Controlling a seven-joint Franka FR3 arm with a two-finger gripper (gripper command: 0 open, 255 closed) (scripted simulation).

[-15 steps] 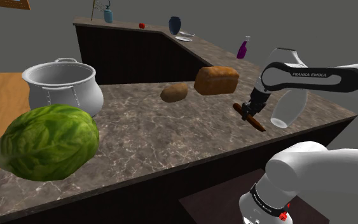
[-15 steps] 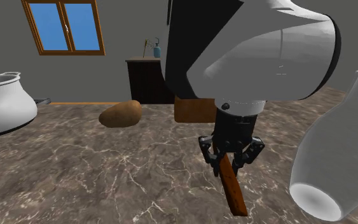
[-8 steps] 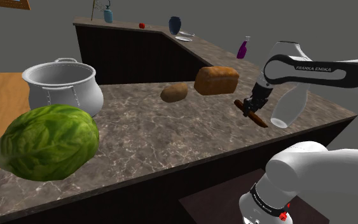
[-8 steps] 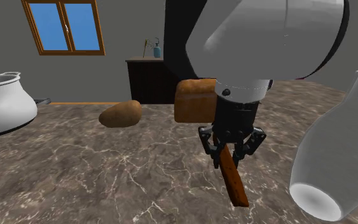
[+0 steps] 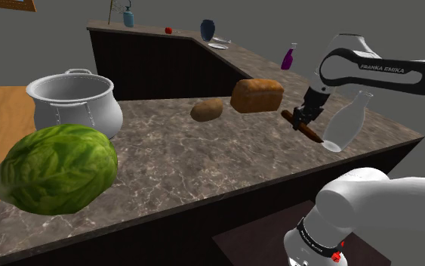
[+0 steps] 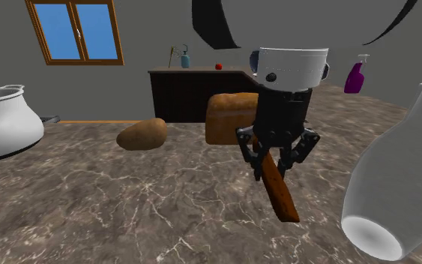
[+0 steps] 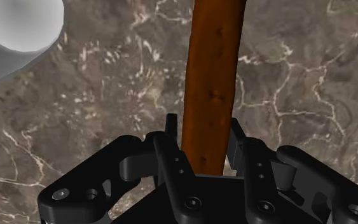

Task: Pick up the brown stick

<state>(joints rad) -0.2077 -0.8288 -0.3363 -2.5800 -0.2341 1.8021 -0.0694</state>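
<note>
On the shoulder view's far left, disregard the cabbage (image 5: 56,168) and the white pot (image 5: 75,102): well apart from the work. Further right along the marbled counter (image 5: 188,159), note the potato (image 5: 207,109) and then the loaf (image 5: 257,95), near the gripper but not touching it.

Right of the loaf, find the black gripper (image 5: 306,115) clamped on the brown stick (image 5: 303,126). Grasped toward its upper end, with the longer part slanting down and away toward the vase (image 5: 345,125). Judging by the second exterior view, probably lifted clear of the stone, lower tip of the stick (image 6: 280,191) hanging below the gripper (image 6: 278,154); hard to be certain of the gap. Seen from the wrist, seated squarely between the two fingers (image 7: 168,159), running straight out from the hand.

To finish the lift well:
- Hold the squeeze firm and even; held off-centre, so likely to pivot if loosened.
- Raise straight up and slowly, without twisting the wrist.
- Avoid any sideways sweep.

Furthest right, mind the vase, just beside the stick's low end: a swing that way could knock it over.
</note>
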